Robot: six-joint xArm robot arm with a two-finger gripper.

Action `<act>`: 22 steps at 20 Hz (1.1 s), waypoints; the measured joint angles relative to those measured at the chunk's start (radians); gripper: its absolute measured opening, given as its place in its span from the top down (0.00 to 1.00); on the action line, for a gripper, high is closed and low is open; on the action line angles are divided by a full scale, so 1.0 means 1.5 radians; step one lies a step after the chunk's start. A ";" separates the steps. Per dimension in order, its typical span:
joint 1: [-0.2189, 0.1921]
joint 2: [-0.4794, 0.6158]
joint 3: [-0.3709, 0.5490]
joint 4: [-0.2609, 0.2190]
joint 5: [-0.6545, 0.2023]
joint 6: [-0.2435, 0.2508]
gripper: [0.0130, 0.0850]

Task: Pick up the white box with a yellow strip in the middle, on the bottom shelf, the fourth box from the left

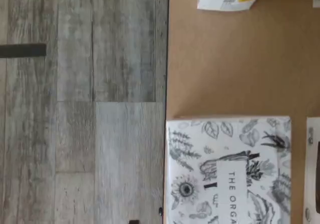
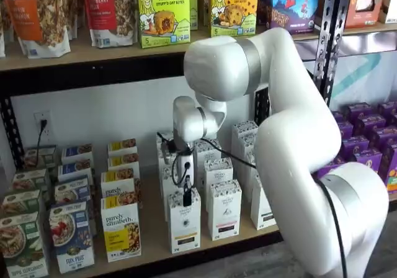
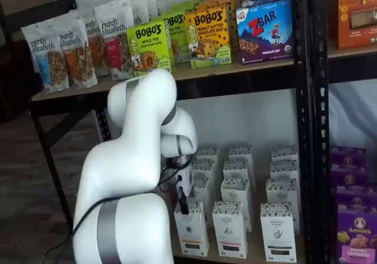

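You see the tall narrow white carton (image 2: 184,223) with speckled top and tan-yellow band standing upright, face forward, at the front of the light tan wooden bottom shelf (image 2: 155,244). Just above it hang the black-fingered gripper's (image 2: 187,197) fingers; you cannot tell whether they are parted.

Looks like a mock shop: black metal shelving (image 3: 303,99) stocked with rows of packaged goods, Bobo's boxes (image 2: 163,11), granola bags (image 3: 47,55), white cartons (image 3: 235,193), above grey plank flooring (image 1: 80,104).
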 joint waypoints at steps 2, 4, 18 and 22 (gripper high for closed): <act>-0.002 0.004 -0.003 0.000 0.001 -0.002 0.00; -0.003 0.006 -0.003 0.000 0.000 -0.003 0.00; -0.006 0.026 -0.005 -0.012 -0.025 0.004 0.00; -0.006 0.032 -0.004 -0.021 -0.036 0.011 0.00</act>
